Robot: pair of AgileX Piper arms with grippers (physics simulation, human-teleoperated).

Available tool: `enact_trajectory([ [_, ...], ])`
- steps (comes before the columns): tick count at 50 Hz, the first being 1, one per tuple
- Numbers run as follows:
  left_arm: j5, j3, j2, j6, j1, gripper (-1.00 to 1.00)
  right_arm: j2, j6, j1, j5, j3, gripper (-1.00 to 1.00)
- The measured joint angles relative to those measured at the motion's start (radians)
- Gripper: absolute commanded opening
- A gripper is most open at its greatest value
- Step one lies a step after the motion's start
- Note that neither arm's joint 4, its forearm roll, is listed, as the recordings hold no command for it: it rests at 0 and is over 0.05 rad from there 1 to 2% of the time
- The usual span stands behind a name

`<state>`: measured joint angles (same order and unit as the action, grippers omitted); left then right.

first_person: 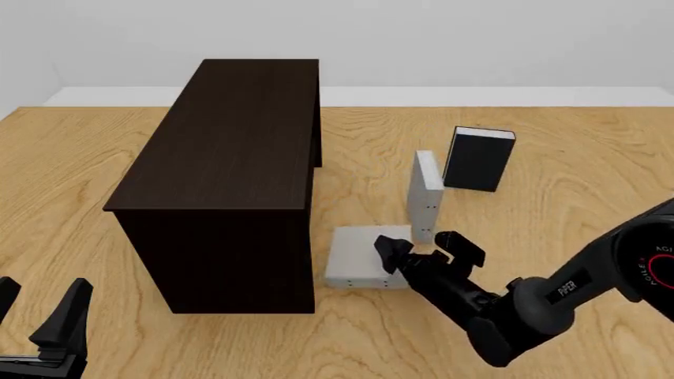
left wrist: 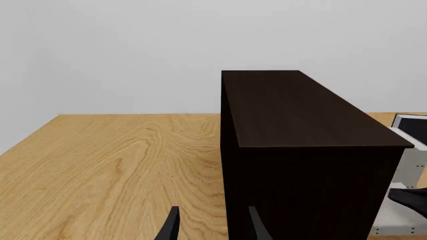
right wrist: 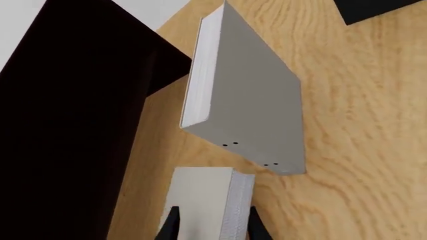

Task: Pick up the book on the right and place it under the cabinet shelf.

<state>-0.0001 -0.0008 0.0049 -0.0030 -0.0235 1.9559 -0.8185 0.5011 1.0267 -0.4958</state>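
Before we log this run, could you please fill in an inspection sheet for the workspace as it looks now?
Surface: wooden table, light grain, no marks seen.
Job's things: dark cabinet standing left of centre. The flat grey book lies beside its near right corner, and the upright grey book stands just beyond it.
Clutter: black book standing upright, farther back on the right.
Grippers: the right end effector is open at the flat grey book's right edge. The left end effector is open and holds nothing, near the cabinet's front left.
Cables: nothing seen.
Surroundings: plain pale wall behind the table.
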Motion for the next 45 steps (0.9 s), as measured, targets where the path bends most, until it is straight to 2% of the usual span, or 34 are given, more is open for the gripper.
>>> enact_trajectory([
  [21, 0.0, 0.0, 0.0, 0.0, 0.0, 1.0, -0.102, 0.135, -0.067, -0.157, 0.006, 1.0],
  [45, 0.0, 0.0, 0.0, 0.0, 0.0, 1.0, -0.263, 0.406, -0.149, -0.46, -0.013, 1.0],
])
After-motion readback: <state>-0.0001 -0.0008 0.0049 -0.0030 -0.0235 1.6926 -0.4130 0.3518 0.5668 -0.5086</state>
